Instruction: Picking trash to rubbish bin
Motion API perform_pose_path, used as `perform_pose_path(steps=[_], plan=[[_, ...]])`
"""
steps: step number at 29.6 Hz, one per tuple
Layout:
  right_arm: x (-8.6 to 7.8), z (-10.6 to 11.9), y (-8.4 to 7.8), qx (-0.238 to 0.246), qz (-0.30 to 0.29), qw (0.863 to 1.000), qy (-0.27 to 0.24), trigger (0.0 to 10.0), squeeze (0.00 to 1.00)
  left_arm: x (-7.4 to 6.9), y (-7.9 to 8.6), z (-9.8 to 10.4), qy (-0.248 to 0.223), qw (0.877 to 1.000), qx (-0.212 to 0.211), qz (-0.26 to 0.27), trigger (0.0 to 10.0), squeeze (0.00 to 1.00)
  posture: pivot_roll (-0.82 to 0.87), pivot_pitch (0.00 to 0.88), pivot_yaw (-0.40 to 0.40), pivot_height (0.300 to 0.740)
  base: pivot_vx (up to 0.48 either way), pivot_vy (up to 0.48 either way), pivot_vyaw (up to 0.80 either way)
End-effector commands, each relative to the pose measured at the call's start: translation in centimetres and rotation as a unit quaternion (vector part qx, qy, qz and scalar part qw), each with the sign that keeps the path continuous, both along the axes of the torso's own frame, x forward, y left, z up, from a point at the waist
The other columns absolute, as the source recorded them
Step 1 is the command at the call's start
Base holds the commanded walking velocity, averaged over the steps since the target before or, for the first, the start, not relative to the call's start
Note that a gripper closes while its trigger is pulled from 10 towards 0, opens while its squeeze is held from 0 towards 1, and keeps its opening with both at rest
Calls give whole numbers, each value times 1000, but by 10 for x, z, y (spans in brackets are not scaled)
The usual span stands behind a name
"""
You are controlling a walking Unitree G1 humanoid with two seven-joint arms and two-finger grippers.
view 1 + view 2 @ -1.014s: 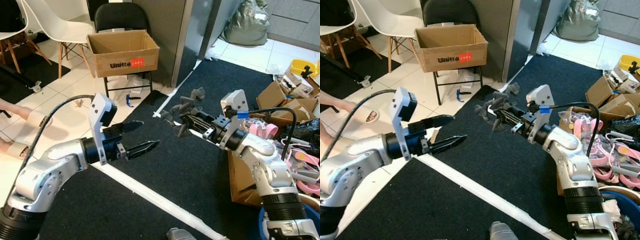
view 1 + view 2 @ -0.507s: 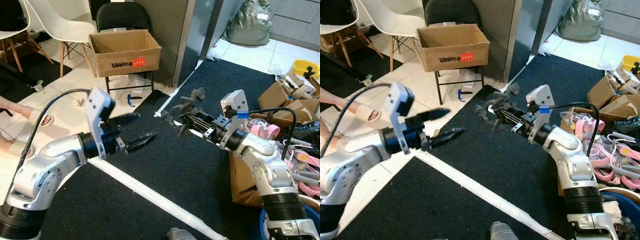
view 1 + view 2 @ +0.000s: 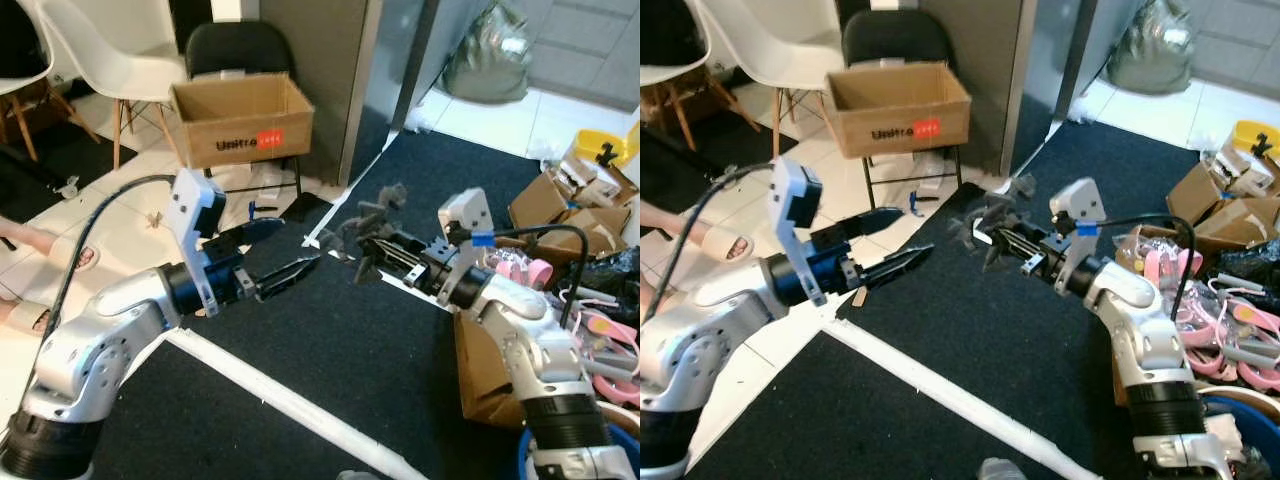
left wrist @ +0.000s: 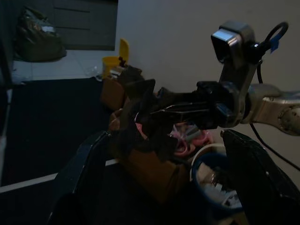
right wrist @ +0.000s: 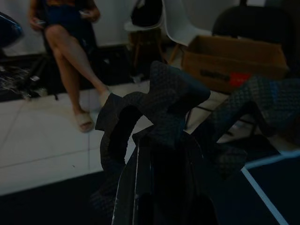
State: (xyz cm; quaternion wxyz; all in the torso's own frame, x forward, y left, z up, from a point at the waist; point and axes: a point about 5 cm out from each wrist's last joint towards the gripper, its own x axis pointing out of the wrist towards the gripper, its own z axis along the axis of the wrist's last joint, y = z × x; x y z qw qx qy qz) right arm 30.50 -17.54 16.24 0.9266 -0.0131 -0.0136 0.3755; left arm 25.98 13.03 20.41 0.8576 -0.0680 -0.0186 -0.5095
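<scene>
My right gripper is shut on a dark grey, jagged piece of foam trash, held up over the black carpet. The left gripper is open, level with the foam and just to its left, apart from it. In the left wrist view the foam hangs between my two spread fingers, with a blue bin behind and below it. In the right wrist view the foam sits clamped at the fingertips.
An open cardboard box rests on a black chair at the back left. White chairs stand beside it. Cardboard boxes and pink clutter crowd the right. White tape crosses the carpet. A person sits at the left.
My left gripper has risen a little and come nearer the foam, still open. The right gripper keeps hold of the foam. The whole view has shifted slightly.
</scene>
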Motion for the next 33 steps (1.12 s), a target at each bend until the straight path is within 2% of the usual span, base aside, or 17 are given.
perform_pose_path(steps=[1,33], plan=[[1,1,0,1,2,1000,-3,10000,0,0,1,-5,6,1000,3,3,10000,0,-47,0,-14,740,356,0,0],[2,4,-1,5,1,1000,-3,10000,0,-1,-8,-11,11,1000,-10,-13,10000,0,-46,0,-17,740,382,0,0]])
